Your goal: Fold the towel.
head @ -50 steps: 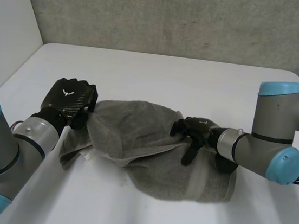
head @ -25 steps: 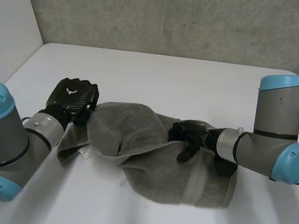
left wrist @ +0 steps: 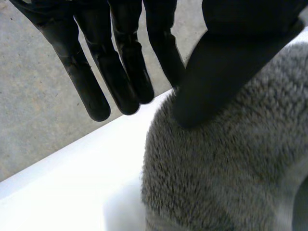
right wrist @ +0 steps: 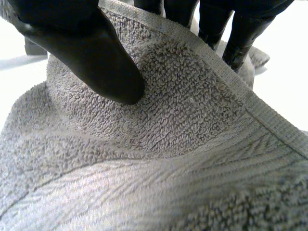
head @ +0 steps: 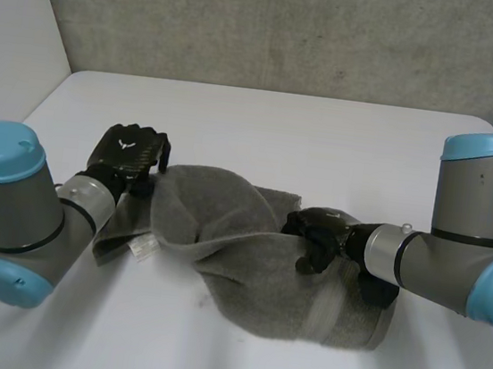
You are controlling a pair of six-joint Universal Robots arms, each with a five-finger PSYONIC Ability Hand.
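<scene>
Grey terry towel (head: 247,257), crumpled and half-folded, on white table (head: 325,131)

The towel (head: 246,261) is plain mid-grey terry, with a smoother, paler woven band towards its 4 o'clock end and a small white label (head: 142,245) at its 9 o'clock edge. The left hand (head: 129,154) and right hand (head: 317,235) are black. The table (head: 324,140) is white.

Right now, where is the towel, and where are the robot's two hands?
towel (head: 250,262), head view, its grey middle.
left hand (head: 129,154), head view, back of the hand.
right hand (head: 317,229), head view, back of the hand.
</scene>
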